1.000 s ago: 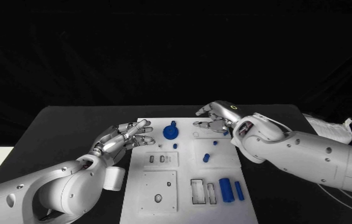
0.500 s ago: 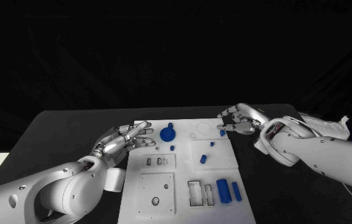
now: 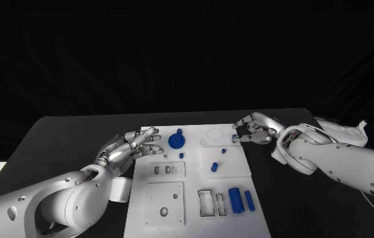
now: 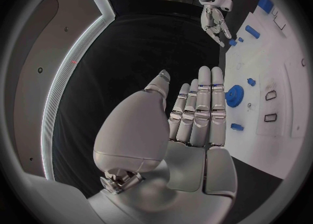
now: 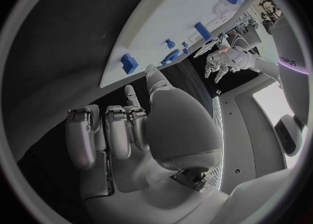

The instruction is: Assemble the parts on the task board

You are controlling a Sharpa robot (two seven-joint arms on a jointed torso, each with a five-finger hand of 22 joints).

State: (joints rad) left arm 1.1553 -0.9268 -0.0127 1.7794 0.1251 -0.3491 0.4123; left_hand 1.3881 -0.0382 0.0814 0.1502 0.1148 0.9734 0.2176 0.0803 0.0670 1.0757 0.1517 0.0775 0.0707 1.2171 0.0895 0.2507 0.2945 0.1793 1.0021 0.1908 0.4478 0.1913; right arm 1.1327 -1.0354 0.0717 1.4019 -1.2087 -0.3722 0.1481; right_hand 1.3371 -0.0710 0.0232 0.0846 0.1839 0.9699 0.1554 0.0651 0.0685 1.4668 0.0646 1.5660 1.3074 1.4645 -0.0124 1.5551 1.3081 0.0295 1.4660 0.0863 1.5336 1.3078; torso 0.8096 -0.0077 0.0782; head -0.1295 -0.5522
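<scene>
A: The right hand [image 3: 255, 129], where is it, and does it hold something?

B: It is at the far right corner of the board [image 3: 199, 205]. Its fingers are curled in, and a small blue part [image 3: 234, 137] is just at the fingertips. If the hand pinches this part or only touches it, I cannot tell. In the right wrist view the fingers [image 5: 107, 138] are bent and nothing is inside them.

A: And the left hand [image 3: 129, 147]?

B: It is over the left edge of the board, fingers straight and a little apart, holding nothing.

A: Where are the other parts?

B: A blue gear [image 3: 177, 139] is on the far side of the board, near the left fingertips. Small pegs [image 3: 214, 166] lie in the middle. Two long blue bars [image 3: 236, 200] lie side by side at the near right, beside empty slots [image 3: 206, 203].
</scene>
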